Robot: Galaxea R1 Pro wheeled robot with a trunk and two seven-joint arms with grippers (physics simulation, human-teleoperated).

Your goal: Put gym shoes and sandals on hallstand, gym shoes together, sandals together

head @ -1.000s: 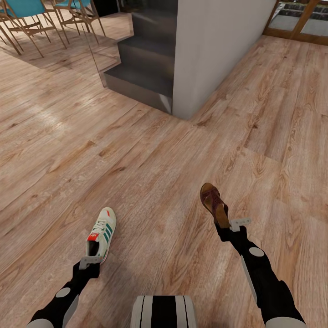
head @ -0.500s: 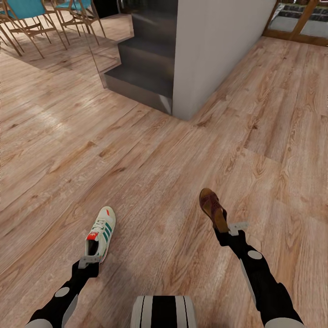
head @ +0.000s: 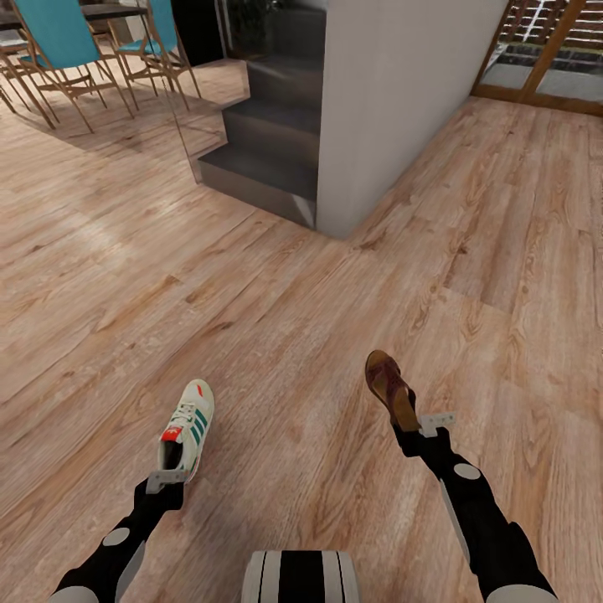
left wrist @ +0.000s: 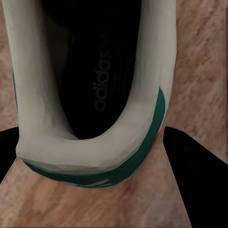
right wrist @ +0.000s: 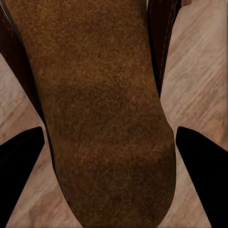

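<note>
Teal chairs (head: 59,38), dark stairs (head: 268,134), grey wall (head: 394,100).

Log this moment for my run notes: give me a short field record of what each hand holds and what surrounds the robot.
left hand: shut on the gym shoe, gripped at the heel
right hand: shut on the sandal, gripped at the heel end
corridor floor: wood-grain planks
ahead: dark steps beside a grey wall
far left: blue chairs

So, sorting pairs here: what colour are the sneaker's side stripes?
Green, on the gym shoe in the left gripper; clearest in the head view.
</note>
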